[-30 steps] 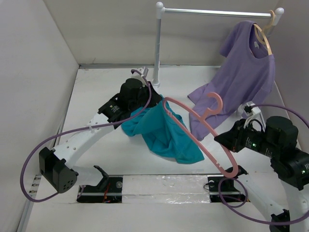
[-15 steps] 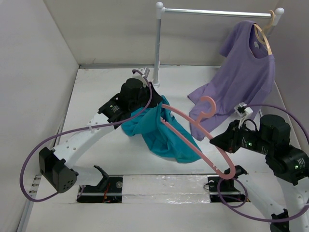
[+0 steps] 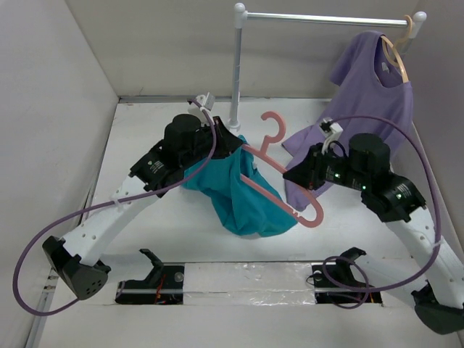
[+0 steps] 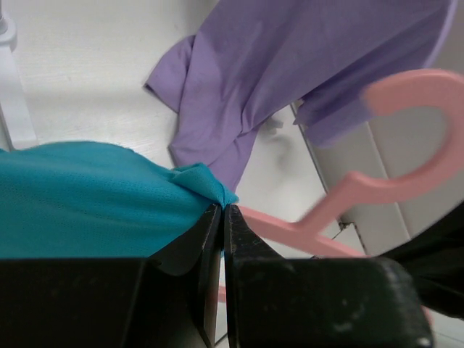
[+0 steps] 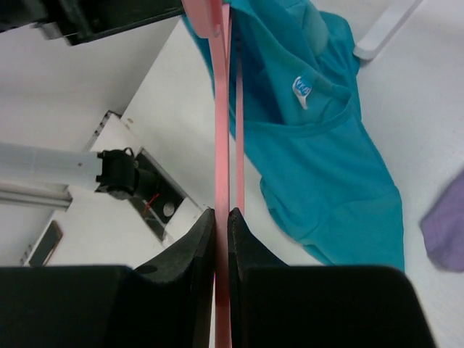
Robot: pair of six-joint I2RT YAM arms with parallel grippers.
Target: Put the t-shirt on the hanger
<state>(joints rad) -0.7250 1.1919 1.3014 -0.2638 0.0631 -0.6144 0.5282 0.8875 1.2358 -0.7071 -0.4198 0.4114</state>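
1. The lilac t-shirt [image 3: 362, 109], hung from the rail [image 3: 326, 18], trails onto the table [image 3: 159, 232] just behind the work; the pink hook could be caught in it.
2. The teal t-shirt [image 3: 239, 196] is held lifted above the table, a fold pinched in the fully closed left gripper [image 4: 222, 210].
3. The hanger [image 5: 221, 109] is clamped by its bar in the right gripper [image 5: 221, 214], one end inside the teal cloth.
4. Threading seems to be in hand; next, that end should be pushed further into the opening.
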